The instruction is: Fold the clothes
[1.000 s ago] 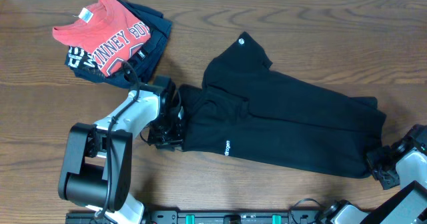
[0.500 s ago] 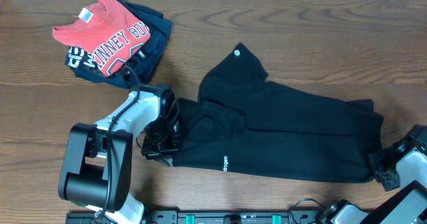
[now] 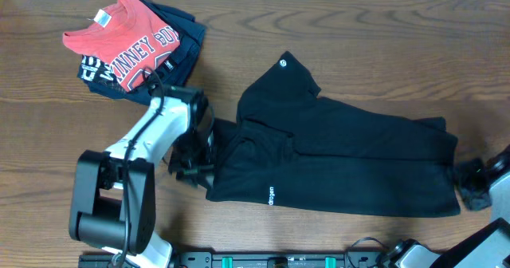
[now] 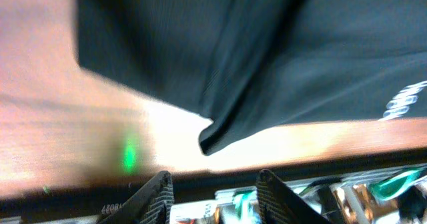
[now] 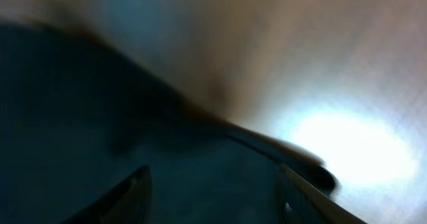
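Left fingers (image 4: pixel 157 194) stand parted with nothing between them, just short of the black T-shirt's (image 3: pixel 343 168) left edge. Right fingers (image 5: pixel 297 201) are parted too, beside its right hem. The shirt lies folded into a long band across the desk (image 3: pixel 358 29), with one sleeve bearing a small white logo mark (image 3: pixel 285 60) jutting upward. The right wrist view is badly blurred, and the frame edge cuts off the right arm. Since half a second ago both pairs have let go, and the right end lies squarer.
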Controlling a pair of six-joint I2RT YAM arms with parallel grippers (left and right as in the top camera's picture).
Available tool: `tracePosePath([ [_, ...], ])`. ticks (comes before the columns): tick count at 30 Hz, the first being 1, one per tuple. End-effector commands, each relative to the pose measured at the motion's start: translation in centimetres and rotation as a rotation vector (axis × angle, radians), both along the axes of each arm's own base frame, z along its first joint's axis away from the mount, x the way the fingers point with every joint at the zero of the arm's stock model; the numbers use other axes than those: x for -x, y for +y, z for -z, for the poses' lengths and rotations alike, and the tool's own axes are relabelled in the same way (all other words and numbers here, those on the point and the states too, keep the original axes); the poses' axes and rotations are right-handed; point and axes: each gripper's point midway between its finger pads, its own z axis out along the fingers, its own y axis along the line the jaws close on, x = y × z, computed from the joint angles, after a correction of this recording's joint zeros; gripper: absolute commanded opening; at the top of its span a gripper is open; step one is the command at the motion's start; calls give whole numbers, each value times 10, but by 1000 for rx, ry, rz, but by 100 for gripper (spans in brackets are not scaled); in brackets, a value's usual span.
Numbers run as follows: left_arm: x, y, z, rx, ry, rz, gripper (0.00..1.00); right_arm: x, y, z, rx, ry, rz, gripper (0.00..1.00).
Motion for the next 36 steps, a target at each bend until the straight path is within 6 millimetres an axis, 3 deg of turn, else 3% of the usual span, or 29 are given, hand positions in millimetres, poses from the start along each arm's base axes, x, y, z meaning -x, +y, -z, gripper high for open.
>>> tracePosePath([
  [1, -41, -12, -31, 52, -165, 3, 45, -29, 1, -33, -28, -140, -62, 57],
  [5, -101, -27, -52, 108, -403, 9, 45, -39, -3, -50, -15, -174, -88, 57],
  [8, -141, -45, -63, 159, -588, 58, 45, -62, 13, -60, -65, -300, -210, 56],
  [13, -184, -86, -68, 228, -760, 134, 46, -83, 29, -69, -72, -382, -331, 58],
  [19, -222, -136, -42, 262, -786, 346, 47, -91, 45, -71, -92, -401, -393, 59],
  [23, -258, -155, -28, 276, -833, 383, 50, -90, 50, -70, -105, -390, -402, 59],
  [25, -275, -163, -22, 284, -872, 384, 51, -89, 51, -69, -113, -383, -400, 59],
  [29, -303, -175, -11, 304, -967, 382, 64, -87, 52, -67, -117, -374, -397, 59],
  [36, -333, -187, 12, 325, -1071, 380, 67, -85, 53, -66, -113, -363, -411, 58],
])
